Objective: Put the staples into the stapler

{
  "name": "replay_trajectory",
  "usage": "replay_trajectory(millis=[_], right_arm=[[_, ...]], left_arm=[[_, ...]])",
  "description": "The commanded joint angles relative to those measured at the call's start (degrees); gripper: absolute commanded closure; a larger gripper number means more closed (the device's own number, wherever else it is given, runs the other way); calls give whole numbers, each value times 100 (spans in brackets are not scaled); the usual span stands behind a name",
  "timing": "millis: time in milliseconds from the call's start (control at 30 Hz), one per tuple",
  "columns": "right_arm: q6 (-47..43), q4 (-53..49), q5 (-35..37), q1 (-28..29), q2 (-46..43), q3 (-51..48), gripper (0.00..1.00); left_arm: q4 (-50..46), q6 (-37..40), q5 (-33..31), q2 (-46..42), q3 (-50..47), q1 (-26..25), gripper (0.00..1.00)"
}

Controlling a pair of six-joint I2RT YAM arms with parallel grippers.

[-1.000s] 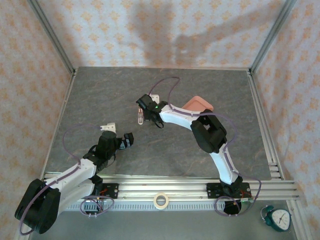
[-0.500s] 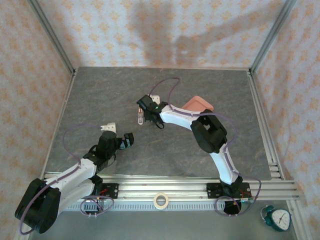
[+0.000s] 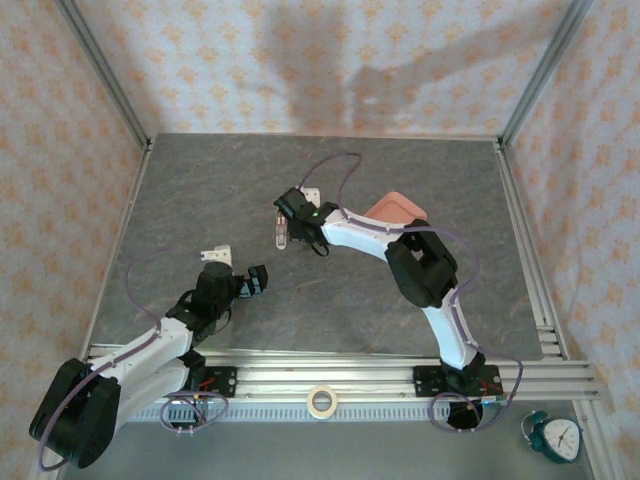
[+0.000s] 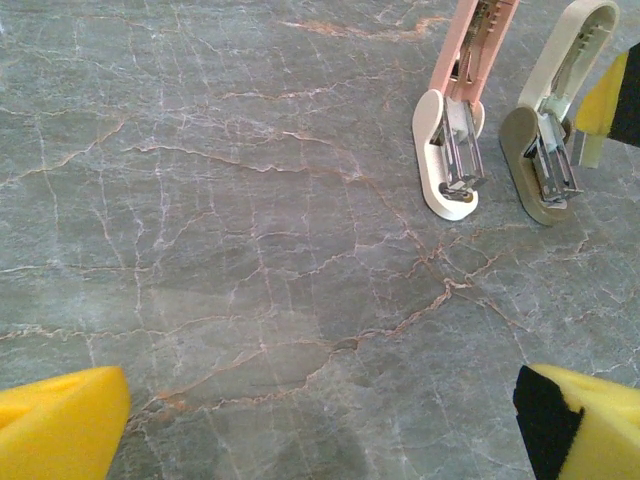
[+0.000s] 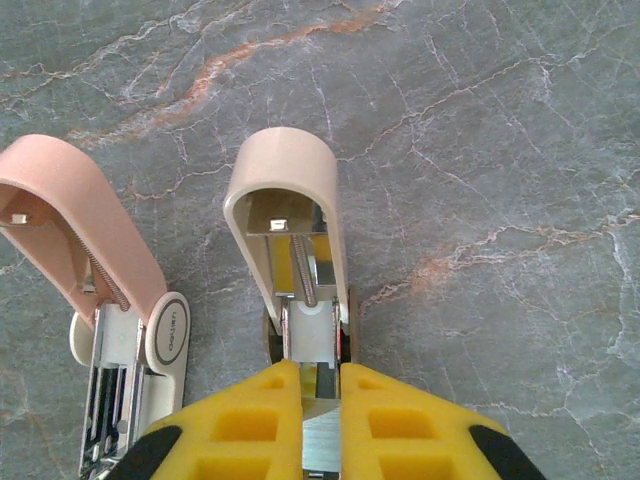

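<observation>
Since a second ago the right arm's elbow has shifted slightly right and nearer, while both grippers and the staplers have kept their places. Nearest, a tape roll (image 3: 320, 401) lies by the rail at the near edge, and a small clock (image 3: 555, 437) sits at the near right corner. On the near left part of the grey marbled table (image 3: 200, 190), the left gripper (image 3: 257, 279) hangs low with its yellow pads spread wide, holding nothing, and faces the staplers. Farther in, about mid-table and a little left of centre, the right gripper (image 5: 320, 385) reaches down with its pads drawn narrow, pinched on a thin strip of staples over the open channel of a cream stapler (image 5: 290, 190). That one stands hinged open, its base on the table and its lid raised. The pink stapler (image 5: 95, 230) sits just beside it, apart from it, also hinged open, with its white base flat on the table and its metal channel exposed. Beyond the right arm, to the far right, a pink tray (image 3: 397, 209) rests on the table.
</observation>
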Motion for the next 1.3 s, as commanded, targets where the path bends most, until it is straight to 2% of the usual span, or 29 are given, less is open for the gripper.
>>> replay_trajectory(millis=[0,1267], right_arm=[[47,40,67,37,-235,17,87],[133,-63,-44,48,155,51,87]], left_arm=[[75,116,-114,-76,40,38,0],[48,137,-148,-92,41,47,0]])
